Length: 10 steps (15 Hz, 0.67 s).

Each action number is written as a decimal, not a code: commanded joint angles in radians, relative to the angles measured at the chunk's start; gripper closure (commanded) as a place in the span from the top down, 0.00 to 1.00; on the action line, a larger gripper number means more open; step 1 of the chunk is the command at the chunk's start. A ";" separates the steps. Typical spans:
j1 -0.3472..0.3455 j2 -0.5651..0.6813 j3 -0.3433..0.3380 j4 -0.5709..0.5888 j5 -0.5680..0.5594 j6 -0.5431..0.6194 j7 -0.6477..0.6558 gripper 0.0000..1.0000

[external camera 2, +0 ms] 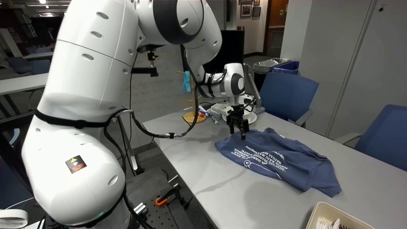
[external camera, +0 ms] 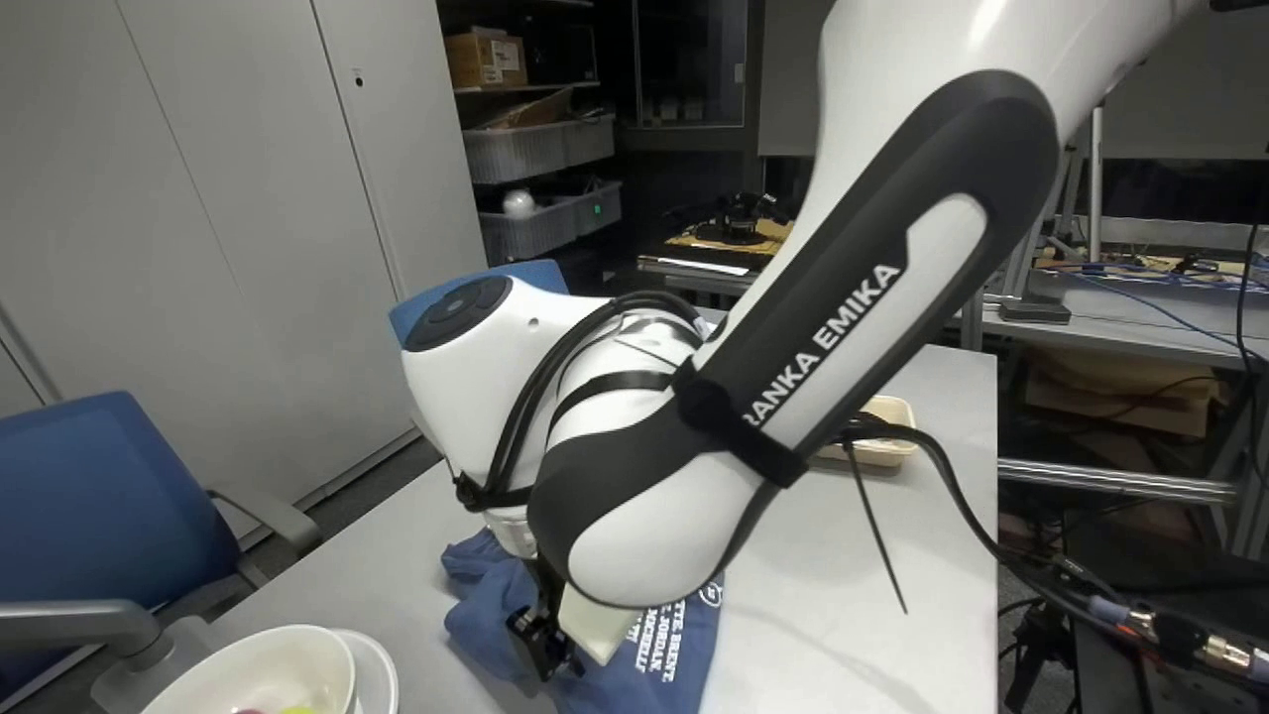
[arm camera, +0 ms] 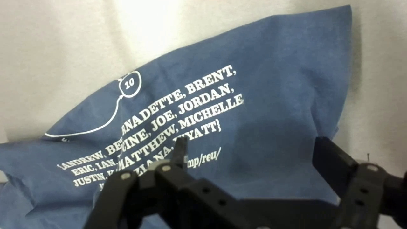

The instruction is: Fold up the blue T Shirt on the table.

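Positioning for a fold, apparently, the gripper (arm camera: 251, 144) holds its empty fingers (arm camera: 332, 163) wide over the blue T-shirt (external camera 2: 279, 157); next, it should descend and pinch cloth between them.

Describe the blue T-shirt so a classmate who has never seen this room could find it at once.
Find the grey-white table that the robot arm reaches over. On it, one end beneath the open claw, lies the blue T-shirt. Unlike the blue chairs nearby, it is creased cloth printed with white lettering.
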<state>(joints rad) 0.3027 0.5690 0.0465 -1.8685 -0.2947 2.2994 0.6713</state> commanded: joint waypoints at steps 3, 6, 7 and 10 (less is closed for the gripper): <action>0.056 0.116 -0.032 0.143 -0.007 -0.018 -0.011 1.00; 0.073 0.148 -0.034 0.174 -0.002 -0.022 -0.013 1.00; 0.077 0.157 -0.035 0.179 0.001 -0.022 -0.012 1.00; 0.083 0.178 -0.039 0.189 0.007 -0.022 -0.010 1.00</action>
<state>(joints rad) 0.3614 0.7115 0.0321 -1.7243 -0.3008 2.2981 0.6713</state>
